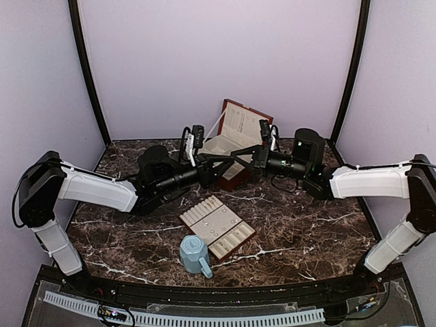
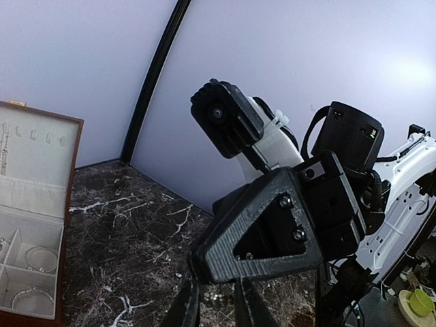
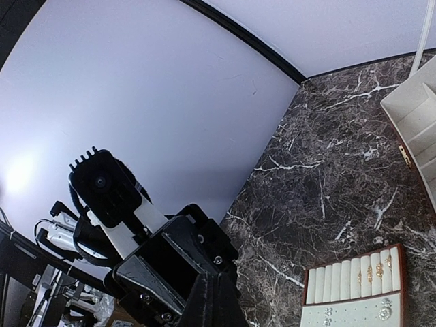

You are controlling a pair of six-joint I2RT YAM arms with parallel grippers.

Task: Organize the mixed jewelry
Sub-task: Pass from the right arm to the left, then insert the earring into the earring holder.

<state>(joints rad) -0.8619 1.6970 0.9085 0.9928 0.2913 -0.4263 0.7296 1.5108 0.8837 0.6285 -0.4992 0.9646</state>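
Mug (image 1: 194, 253) stands nearest on the bench (image 1: 306, 218), at 7 o'clock of the tray (image 1: 199, 213). The tray's cream slots hold small jewelry (image 3: 385, 311). At 12 o'clock of the tray, both grippers face each other closely.

- Left gripper (image 2: 214, 313): fingers slightly spread, tips out of view.
- Right gripper (image 3: 216, 300): fingers pressed together; a pinched piece cannot be told.

Behind them is the open box (image 1: 242, 126), with two hoops (image 2: 41, 259) in adjoining compartments.

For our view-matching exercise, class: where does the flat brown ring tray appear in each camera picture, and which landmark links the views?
Top external: tray, centre front.
Left wrist: not in it.
Right wrist: bottom right corner.
Shared landmark: the open jewelry box, back centre from above, left edge in left wrist, right edge in right wrist.
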